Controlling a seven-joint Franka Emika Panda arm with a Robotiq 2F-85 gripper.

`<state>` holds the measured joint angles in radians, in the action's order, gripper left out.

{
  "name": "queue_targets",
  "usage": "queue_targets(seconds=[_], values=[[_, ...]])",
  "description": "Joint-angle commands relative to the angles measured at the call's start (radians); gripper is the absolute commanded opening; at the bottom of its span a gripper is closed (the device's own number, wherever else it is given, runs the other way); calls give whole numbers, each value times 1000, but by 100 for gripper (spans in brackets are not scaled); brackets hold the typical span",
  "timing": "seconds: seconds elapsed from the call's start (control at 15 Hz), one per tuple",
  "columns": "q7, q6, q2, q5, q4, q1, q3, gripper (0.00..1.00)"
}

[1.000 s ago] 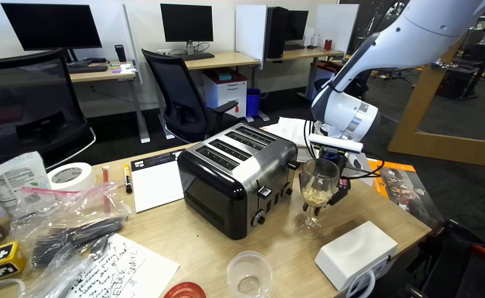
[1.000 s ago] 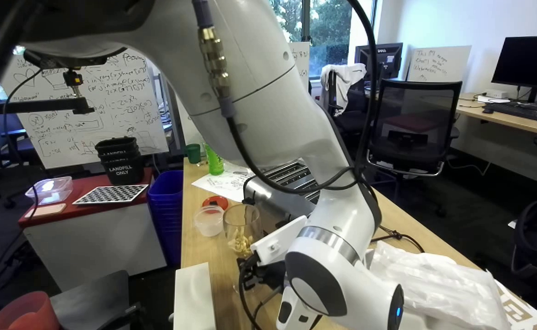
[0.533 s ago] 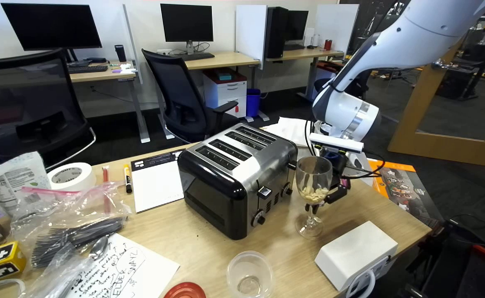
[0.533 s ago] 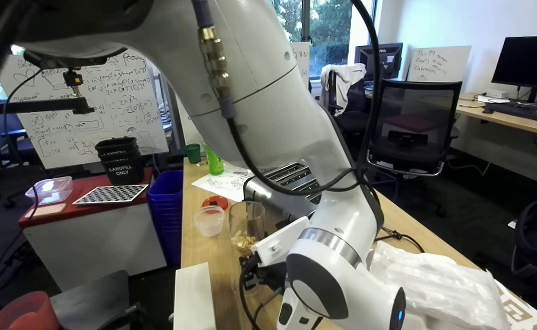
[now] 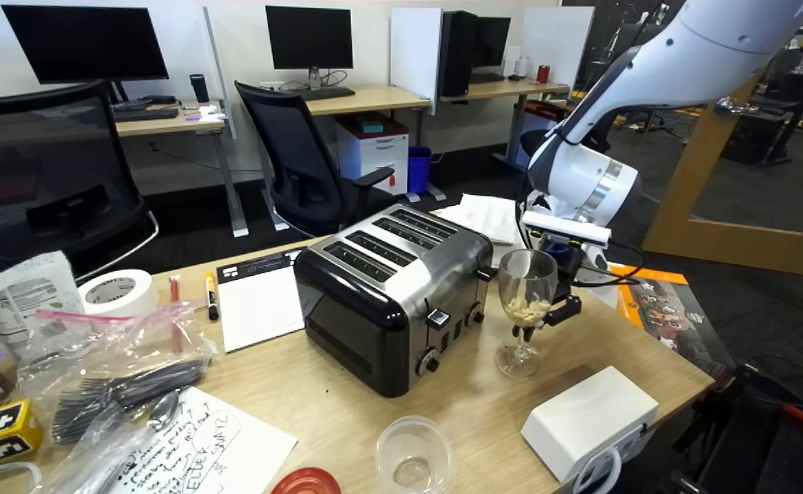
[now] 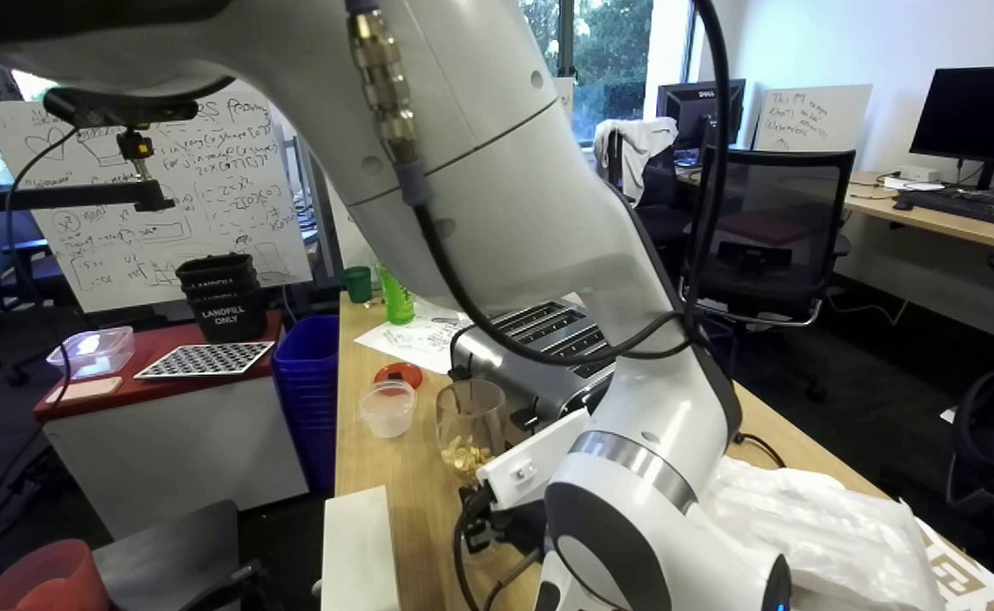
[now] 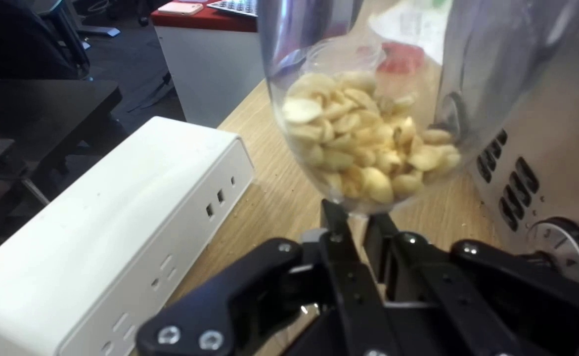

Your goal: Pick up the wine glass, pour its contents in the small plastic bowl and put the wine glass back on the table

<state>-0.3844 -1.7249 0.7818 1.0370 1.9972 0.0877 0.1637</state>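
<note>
The table (image 5: 305,384) spreads wide and light under the jaws. The arm (image 6: 497,195) comes down to them from above, bulking large in an exterior view. Close to the jaws stands the toaster (image 5: 401,302), steel and black, on their right in the wrist view, its vents turned toward them. Past it, well away from the jaws, lies the bag (image 5: 110,343), clear and crumpled. The sheet (image 5: 236,446), handwritten, lies by the bag, well apart from the jaws, and the pad (image 5: 260,309) lies on the far side of the toaster from them. The strip (image 7: 111,212), white, with sockets and ports, sits near the jaws on their left in the wrist view. The gripper (image 7: 358,220) has its jaws pinched on the stem of the glass (image 5: 528,278), just below the cup; the glass is about upright, and whether its foot touches the table I cannot tell. The tape (image 5: 140,295), a white roll, is well away from the jaws, beyond the pad. The bowl (image 5: 415,439), clear plastic, stands on the table ahead of the jaws, apart from the glass, with the red disc (image 5: 307,482) just beyond it. The marker (image 5: 211,295) lies beside the pad, well away from the jaws. The pale bits (image 7: 363,138) fill the bottom of the cup, right above the jaws.
</note>
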Motion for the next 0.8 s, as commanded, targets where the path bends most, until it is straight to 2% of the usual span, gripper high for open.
queue_targets(seconds=[0.0, 0.2, 0.73], values=[[35, -34, -77, 1, 55, -1, 14, 4], [30, -32, -141, -12, 82, -6, 22, 4], [-54, -82, -326, -153, 153, -74, 12, 4]])
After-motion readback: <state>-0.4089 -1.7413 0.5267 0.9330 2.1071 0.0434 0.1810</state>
